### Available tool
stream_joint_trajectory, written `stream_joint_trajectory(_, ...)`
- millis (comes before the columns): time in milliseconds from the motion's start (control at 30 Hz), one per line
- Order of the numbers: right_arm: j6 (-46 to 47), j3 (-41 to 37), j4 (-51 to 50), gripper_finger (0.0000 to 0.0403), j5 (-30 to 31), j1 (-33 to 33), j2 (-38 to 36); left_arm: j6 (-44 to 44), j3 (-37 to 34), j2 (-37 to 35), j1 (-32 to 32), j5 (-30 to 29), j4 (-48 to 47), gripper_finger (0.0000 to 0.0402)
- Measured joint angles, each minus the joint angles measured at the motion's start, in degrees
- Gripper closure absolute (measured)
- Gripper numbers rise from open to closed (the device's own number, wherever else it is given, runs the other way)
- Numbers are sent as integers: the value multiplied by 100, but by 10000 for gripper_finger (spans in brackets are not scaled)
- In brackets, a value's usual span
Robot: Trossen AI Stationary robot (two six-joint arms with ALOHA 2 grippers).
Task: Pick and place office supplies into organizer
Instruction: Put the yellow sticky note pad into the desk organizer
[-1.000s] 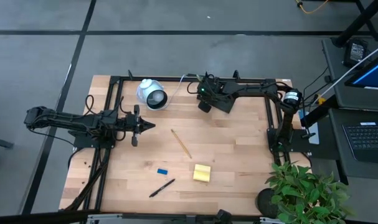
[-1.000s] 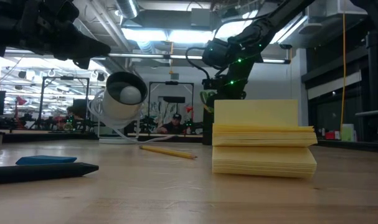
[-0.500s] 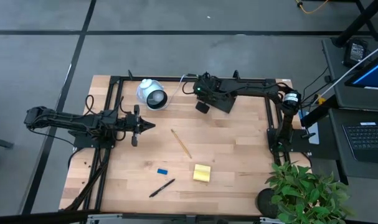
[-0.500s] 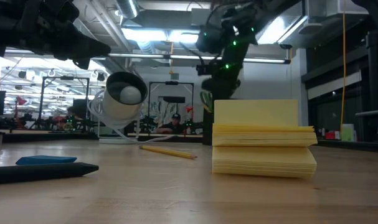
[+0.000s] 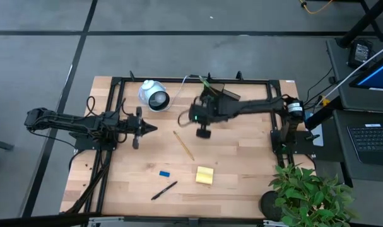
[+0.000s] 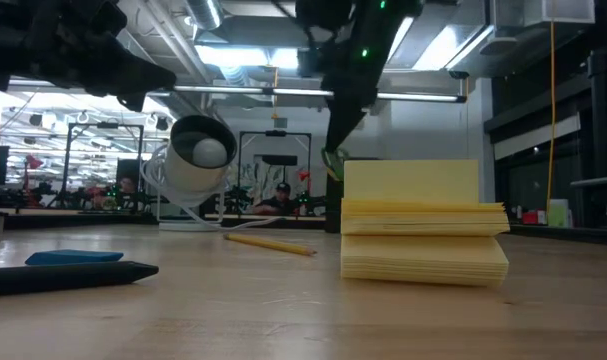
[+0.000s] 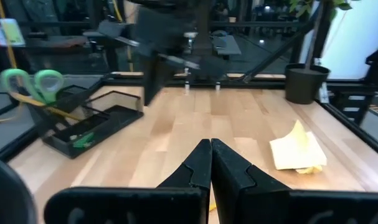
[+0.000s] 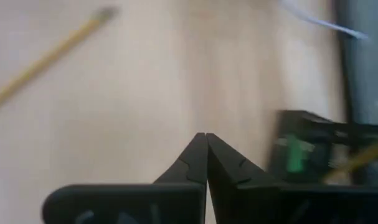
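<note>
The right pincer (image 5: 202,131) hangs closed and empty above the tabletop (image 5: 241,157), just beside the organizer (image 5: 219,96), which holds green-handled scissors (image 7: 33,84). A pencil (image 5: 183,145), sticky-note pad (image 5: 205,175), blue eraser (image 5: 164,173) and black pen (image 5: 164,190) lie farther from the organizer. The left pincer (image 5: 152,128) waits closed, well apart.

Wooden table (image 5: 241,157) carries pencil (image 5: 183,145), sticky pad (image 5: 204,175), eraser (image 5: 164,173), probably pen (image 5: 164,190).
</note>
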Motion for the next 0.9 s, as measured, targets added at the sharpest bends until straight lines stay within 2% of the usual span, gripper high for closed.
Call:
stream_joint_trajectory(133, 112, 0, -9, 401, -196, 629, 0, -73, 0, 0, -24, 268, -9, 400)
stream_joint_trajectory(300, 395, 0, 235, 401, -692, 1379, 0, 106, 0, 0, -143, 215, 13, 400)
stream_joint_trajectory(533, 1123, 187, 520, 402, -775, 2254, -6, -12, 0, 0, -378, 205, 13, 400)
stream_joint_trajectory(700, 1902, 524, 482, 402, -764, 2746, -24, -24, 0, 0, -542, 199, 13, 400)
stream_joint_trajectory(900, 2413, 1093, 204, 403, -292, 3245, 217, -81, 1, 0, -724, 190, 13, 400)
